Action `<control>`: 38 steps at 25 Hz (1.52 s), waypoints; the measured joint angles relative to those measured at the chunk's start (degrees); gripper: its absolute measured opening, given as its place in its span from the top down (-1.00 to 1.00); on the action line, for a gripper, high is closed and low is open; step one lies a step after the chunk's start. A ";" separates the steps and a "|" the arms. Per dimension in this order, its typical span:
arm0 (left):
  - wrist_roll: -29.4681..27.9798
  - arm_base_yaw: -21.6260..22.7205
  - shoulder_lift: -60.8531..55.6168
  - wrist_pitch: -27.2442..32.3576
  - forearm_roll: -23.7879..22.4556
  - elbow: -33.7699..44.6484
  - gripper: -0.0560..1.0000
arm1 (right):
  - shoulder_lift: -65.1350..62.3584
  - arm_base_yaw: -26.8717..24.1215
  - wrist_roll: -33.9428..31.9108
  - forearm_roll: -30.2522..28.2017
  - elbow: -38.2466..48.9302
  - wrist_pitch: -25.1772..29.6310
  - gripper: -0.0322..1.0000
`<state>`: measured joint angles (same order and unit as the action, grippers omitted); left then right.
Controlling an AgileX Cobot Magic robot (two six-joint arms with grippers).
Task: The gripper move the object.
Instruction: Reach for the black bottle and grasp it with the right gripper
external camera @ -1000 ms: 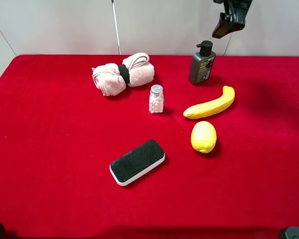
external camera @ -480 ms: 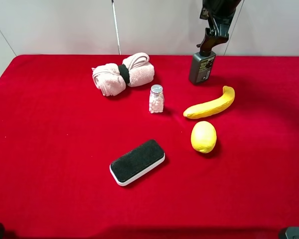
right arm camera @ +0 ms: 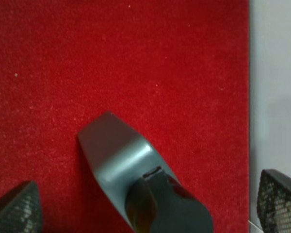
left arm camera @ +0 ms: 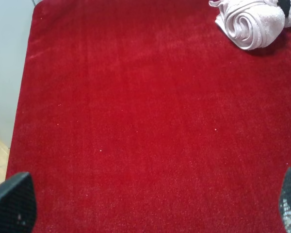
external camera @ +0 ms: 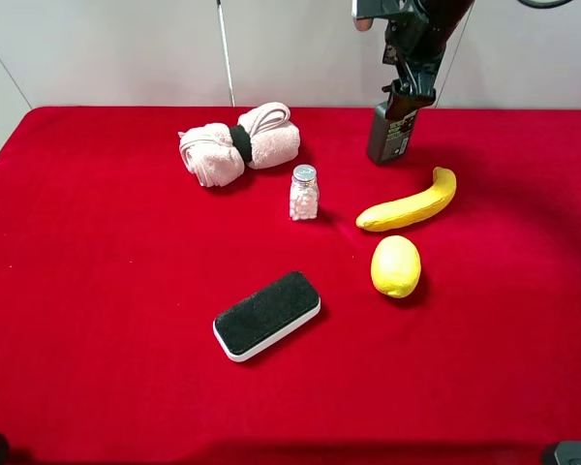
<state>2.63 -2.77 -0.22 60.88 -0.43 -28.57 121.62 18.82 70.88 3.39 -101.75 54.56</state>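
Right end effector [external camera: 404, 95]: wide open, empty, straddling the bottle [external camera: 389, 138] just below. Best lowered, then closed squarely on its flat sides.

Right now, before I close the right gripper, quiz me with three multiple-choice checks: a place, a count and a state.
1. Where is the pump bottle? A. far edge, behind the banana B. near edge C. far left corner
2. Yellow things on the red cloth? A. one B. two C. four
3. The right gripper is? A. open, straddling the bottle B. shut on the bottle C. shut, empty
Answers: A, it stands beyond the banana; B, banana and lemon; A, a fingertip shows either side of the bottle, apart from it.
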 joint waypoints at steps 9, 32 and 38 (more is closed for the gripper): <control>0.00 0.00 0.00 0.00 0.00 0.00 -0.98 | 2.00 0.00 0.04 -1.98 0.00 -1.88 -0.41; 0.00 0.00 0.00 0.00 0.00 0.00 -0.98 | 5.62 0.00 0.04 -5.70 0.00 -3.64 -0.41; 0.02 0.00 0.00 0.00 0.00 0.00 -0.98 | 6.29 0.00 0.06 -5.81 0.00 -3.69 -0.41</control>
<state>2.65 -2.77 -0.22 60.88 -0.43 -28.57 127.90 18.82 70.94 -2.42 -101.75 50.88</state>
